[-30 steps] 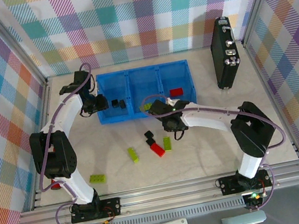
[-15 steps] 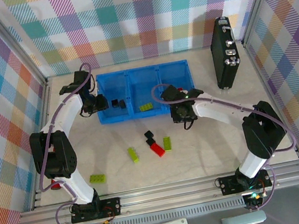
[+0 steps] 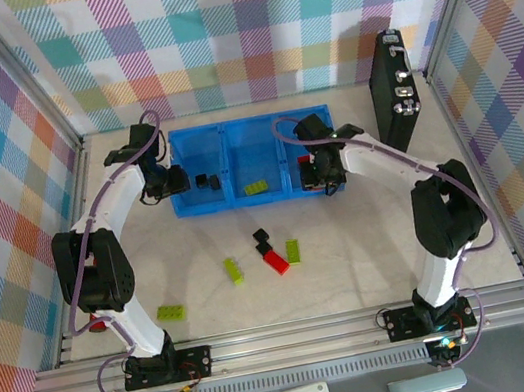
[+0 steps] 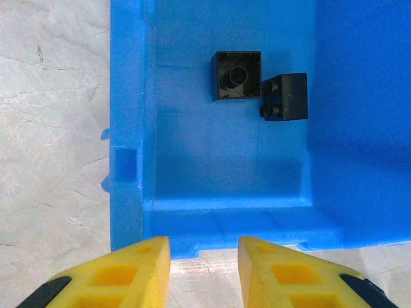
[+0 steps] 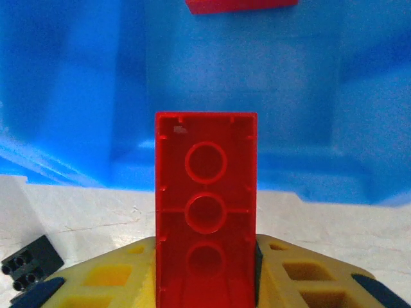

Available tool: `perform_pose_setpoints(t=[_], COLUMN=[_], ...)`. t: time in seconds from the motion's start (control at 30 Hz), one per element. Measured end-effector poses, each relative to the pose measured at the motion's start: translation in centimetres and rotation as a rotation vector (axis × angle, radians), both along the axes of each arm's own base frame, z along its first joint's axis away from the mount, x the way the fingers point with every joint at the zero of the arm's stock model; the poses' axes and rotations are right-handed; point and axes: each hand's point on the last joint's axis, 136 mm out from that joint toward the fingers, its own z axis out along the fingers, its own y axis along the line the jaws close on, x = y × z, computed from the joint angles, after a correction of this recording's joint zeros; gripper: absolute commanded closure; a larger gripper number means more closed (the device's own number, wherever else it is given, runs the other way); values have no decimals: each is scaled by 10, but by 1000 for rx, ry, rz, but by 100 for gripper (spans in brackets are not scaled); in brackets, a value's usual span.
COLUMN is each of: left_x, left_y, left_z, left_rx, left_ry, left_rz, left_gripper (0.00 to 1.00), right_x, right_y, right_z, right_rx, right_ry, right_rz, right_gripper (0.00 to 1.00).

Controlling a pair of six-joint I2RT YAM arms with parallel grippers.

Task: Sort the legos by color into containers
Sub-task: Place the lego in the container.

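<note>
Right claw (image 5: pixel 205 256) clamps a red lego (image 5: pixel 205 192) just short of the tray's right compartment (image 5: pixel 295 83); next: clear the wall, release.

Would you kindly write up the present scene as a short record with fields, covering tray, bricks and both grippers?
Tray: blue plastic three-compartment tray
Left compartment: two black cube bricks
Middle compartment: lime-green rectangular brick
Right gripper: shut on red rectangular brick, at right compartment's near wall
Left gripper: slightly open, empty, at left compartment's edge
Loose on table: red bricks, three green bricks, black bricks
</note>
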Motion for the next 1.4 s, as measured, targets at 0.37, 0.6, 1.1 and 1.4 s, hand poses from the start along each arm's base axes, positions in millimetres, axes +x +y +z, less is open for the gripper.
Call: perform_pose_setpoints(t=[0.37, 0.6, 1.1, 1.4], left_x=[0, 0, 0, 0], left_y=[0, 0, 0, 0], left_z=[0, 0, 0, 0], left_rx=[1, 2, 2, 2], left_ry=[0, 0, 0, 0], left_rz=[0, 0, 0, 0], left_gripper=[67, 67, 67, 67], right_x=[41, 61, 84, 91], right_y=[11, 14, 27, 24], right_z=[-20, -34, -48, -54], right_rx=[142, 221, 337, 347], right_ry=[67, 88, 94, 105], right_rz=[26, 30, 70, 59], right_gripper=[64, 65, 63, 49])
